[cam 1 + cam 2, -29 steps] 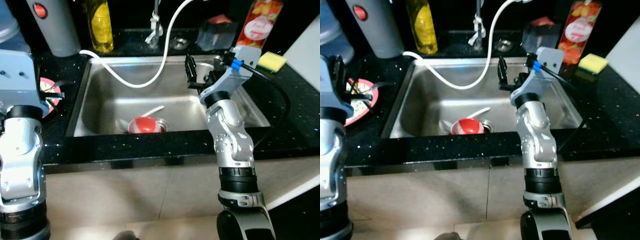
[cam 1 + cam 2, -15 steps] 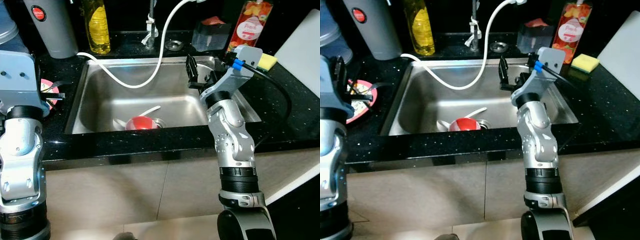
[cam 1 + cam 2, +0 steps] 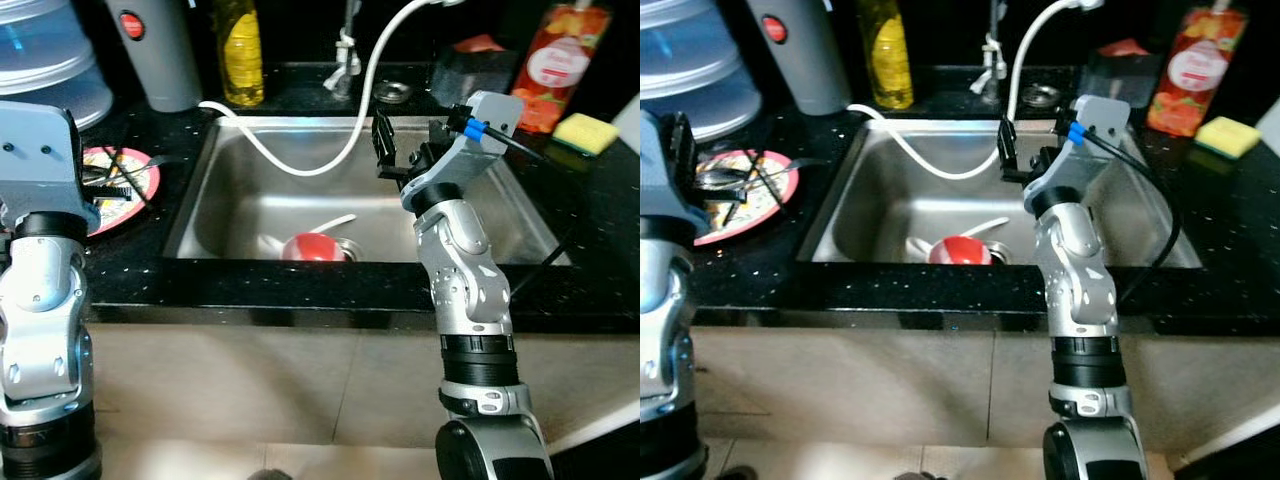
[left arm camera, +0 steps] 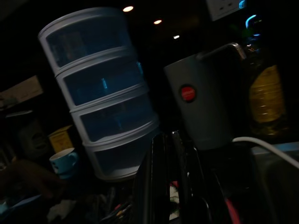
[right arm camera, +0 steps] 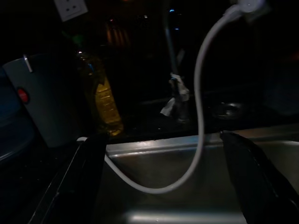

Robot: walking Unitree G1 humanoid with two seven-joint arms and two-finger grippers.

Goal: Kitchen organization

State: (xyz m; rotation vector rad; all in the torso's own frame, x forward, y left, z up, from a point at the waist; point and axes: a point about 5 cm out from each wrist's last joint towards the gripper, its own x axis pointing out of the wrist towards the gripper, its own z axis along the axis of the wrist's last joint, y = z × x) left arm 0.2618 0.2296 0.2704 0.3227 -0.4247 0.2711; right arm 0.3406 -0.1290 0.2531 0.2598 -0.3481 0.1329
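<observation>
A red bowl point(image 3: 314, 246) lies in the steel sink point(image 3: 500, 215) beside the drain, with a white spoon point(image 3: 332, 224) behind it. A pink plate point(image 3: 752, 192) carrying dark utensils sits on the black counter left of the sink. My right gripper point(image 3: 408, 150) is held above the sink's right half, open, with nothing between its fingers point(image 5: 88, 177). My left gripper point(image 3: 680, 150) is raised over the left counter near the plate, its fingers point(image 4: 156, 177) pressed together and empty.
A white hose point(image 3: 330, 150) loops from the faucet point(image 3: 347, 50) into the sink. Behind stand a grey jug point(image 3: 160, 50), a yellow bottle point(image 3: 243, 50) and stacked blue containers point(image 3: 45, 60). A red carton point(image 3: 553, 65) and a yellow sponge point(image 3: 585, 130) sit at the right.
The camera has shifted, so the sink and counter now sit further right and the blue containers have come into view. Both arms hold the same pose; the bowl stays put.
</observation>
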